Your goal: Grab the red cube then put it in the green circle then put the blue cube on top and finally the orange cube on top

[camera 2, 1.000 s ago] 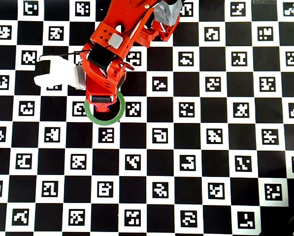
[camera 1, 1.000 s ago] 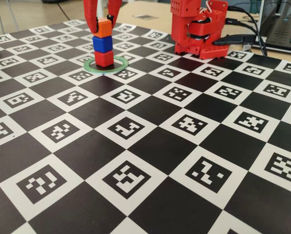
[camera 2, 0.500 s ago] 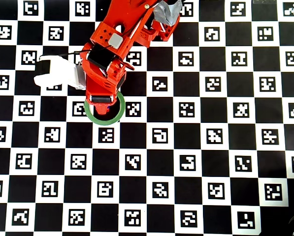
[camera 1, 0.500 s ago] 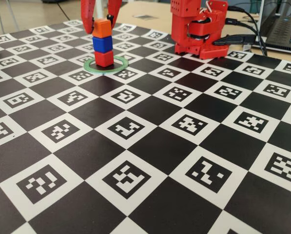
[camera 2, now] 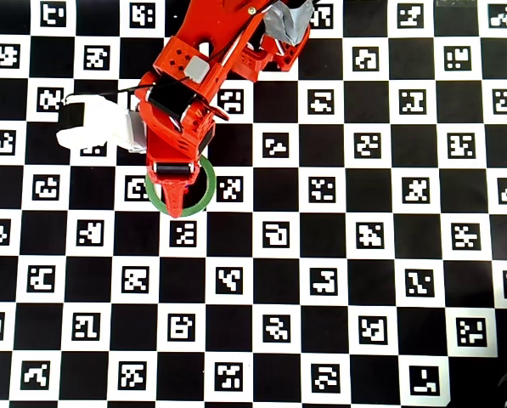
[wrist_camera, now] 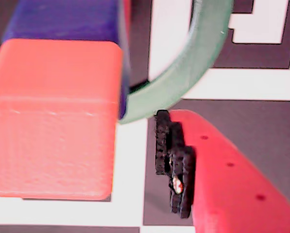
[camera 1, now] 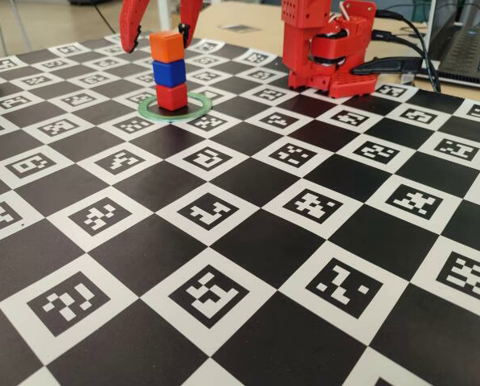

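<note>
The hand [camera 1: 161,28] is spread open, empty, straddling the stack's top from above. The orange cube [camera 1: 167,47] sits directly below on the blue cube [camera 1: 169,72] and red cube [camera 1: 172,96], inside the green circle [camera 1: 196,107] on the table [camera 1: 248,241]; a straight rise should clear it.

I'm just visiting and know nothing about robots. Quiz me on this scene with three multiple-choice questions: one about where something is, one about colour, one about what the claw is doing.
1. Where does the stack of cubes stand?
A. inside the green circle
B. beside the laptop
C. at the near edge of the board

2. Which cube is on top?
A. blue
B. red
C. orange

3. How is the gripper?
A. shut on the top cube
B. open, touching no cube
C. lying on the board

Answers:
1 A, the red cube sits within the green circle.
2 C, the orange cube rests on the blue cube.
3 B, the gripper has its fingers spread clear of the stack.
</note>
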{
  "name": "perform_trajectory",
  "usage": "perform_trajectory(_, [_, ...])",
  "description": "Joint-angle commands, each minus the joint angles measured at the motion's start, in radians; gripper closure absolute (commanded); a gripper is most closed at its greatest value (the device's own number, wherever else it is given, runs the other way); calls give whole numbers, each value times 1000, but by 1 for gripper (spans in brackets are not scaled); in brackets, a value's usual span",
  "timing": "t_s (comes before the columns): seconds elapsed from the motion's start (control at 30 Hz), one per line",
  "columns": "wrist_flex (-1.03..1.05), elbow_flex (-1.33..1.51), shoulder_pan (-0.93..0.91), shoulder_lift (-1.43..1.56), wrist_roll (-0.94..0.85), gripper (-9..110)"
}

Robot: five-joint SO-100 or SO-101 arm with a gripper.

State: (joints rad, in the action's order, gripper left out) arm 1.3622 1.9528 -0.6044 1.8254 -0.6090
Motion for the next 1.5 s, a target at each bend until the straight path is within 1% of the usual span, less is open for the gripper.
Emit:
perform_trajectory(0.0, [21,-63,-12,81,-8,56])
perform_trajectory(0.47, [209,-307,-6,129,-14,56])
perform_trajectory(0.63, [227,-360,60,181,94,63])
perform_trajectory(0.8, [210,-365,169,221,225,74])
perform_trajectory(0.93, [147,-310,275,282,318,88])
perform_trajectory(1.0, [104,-261,331,330,379,100])
perform_trajectory(1.07, [92,-232,388,356,448,105])
perform_trajectory(1.13, [74,-190,451,376,480,107])
perform_trajectory(1.23, [23,-106,534,425,541,107])
perform_trajectory(1.3, [-26,-32,584,474,538,107])
perform_trajectory(1.37, [-86,64,632,543,492,107])
perform_trajectory(1.47, [-215,242,666,686,333,108])
